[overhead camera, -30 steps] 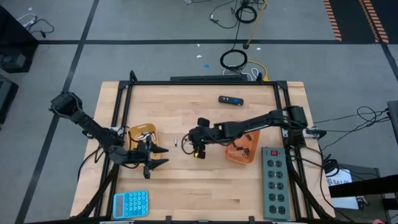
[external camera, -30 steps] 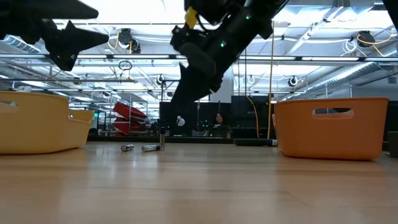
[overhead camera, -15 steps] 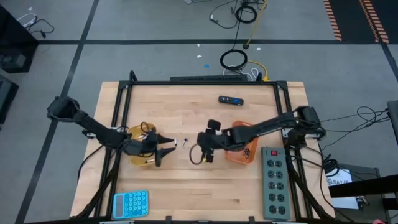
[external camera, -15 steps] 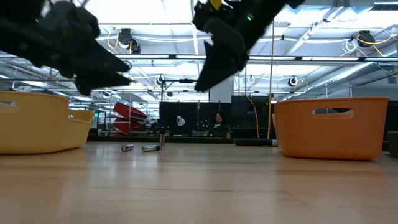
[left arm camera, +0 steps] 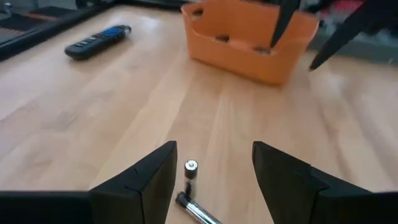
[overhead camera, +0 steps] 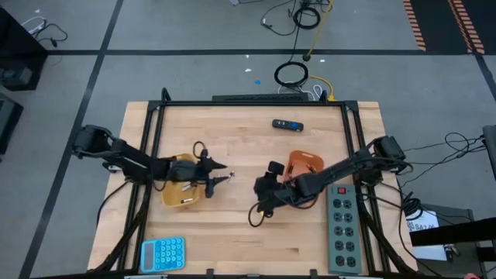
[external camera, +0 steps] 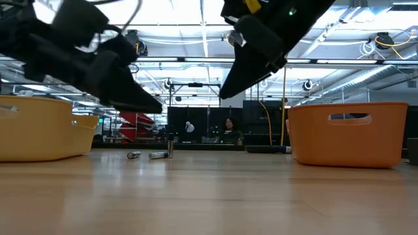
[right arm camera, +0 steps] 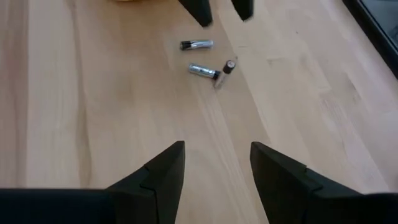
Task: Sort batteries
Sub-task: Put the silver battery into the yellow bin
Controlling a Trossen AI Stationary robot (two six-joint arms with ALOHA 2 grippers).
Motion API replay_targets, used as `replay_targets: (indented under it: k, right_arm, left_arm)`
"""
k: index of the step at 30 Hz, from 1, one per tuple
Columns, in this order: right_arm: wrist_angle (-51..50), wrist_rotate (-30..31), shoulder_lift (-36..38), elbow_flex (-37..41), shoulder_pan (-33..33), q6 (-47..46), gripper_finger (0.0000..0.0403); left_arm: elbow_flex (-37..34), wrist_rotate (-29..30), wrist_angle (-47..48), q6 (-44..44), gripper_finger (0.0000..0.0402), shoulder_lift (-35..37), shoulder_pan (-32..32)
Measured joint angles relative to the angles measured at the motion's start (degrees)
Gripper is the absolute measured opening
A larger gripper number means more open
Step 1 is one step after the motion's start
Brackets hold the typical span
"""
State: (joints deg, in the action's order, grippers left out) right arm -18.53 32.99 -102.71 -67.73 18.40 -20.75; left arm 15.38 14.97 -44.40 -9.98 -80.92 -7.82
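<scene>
High view: left gripper [overhead camera: 222, 177] hovers centre-frame above the batteries [overhead camera: 226, 179]; right gripper [overhead camera: 256, 209] waits lower right of them. Left wrist view: its fingers are spread around an upright cell [left arm camera: 190, 176]. Closing off-centre could topple it.

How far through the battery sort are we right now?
Some cells already lie in the orange tray and the yellow tray. Neither gripper holds anything: the left gripper is open over the loose batteries, and the right gripper is open, off to their side. Three cells are left on the table, one standing upright.
</scene>
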Motion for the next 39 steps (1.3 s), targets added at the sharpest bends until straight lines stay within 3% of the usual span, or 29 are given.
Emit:
replay_targets:
  k: [7, 12, 15, 21, 29, 39]
  right_arm:
    - [-2.55, 0.19, 1.1, -0.33, 0.48, -1.52, 0.0174]
    - [-2.86, 0.22, 1.16, -0.33, 0.48, -2.53, 0.0174]
    - [-2.69, 1.38, 1.16, -0.26, 1.13, -3.8, 0.0174]
    - [0.04, 11.27, 1.16, -0.02, 3.92, -3.6, 0.0173]
    - [1.33, 10.01, 1.0, 0.0, 4.76, 0.12, 0.0173]
    - [0.77, 10.03, 0.94, 0.0, 4.65, 2.88, 0.0173]
  left_arm:
    - [11.14, -6.63, 24.56, 5.43, 0.0218, -1.56, 4.16]
    - [15.07, -11.12, 31.38, 7.82, 0.0218, -3.48, 5.12]
    - [15.14, -12.28, 31.82, 8.48, 0.0218, -4.92, 6.03]
    - [15.14, -14.58, 29.0, 10.63, 0.0218, -9.21, 7.7]
    - [15.12, -16.86, 24.15, 13.89, 0.0218, -13.14, 7.85]
    - [15.1, -13.38, 16.62, 17.12, 0.0218, -15.28, 7.85]
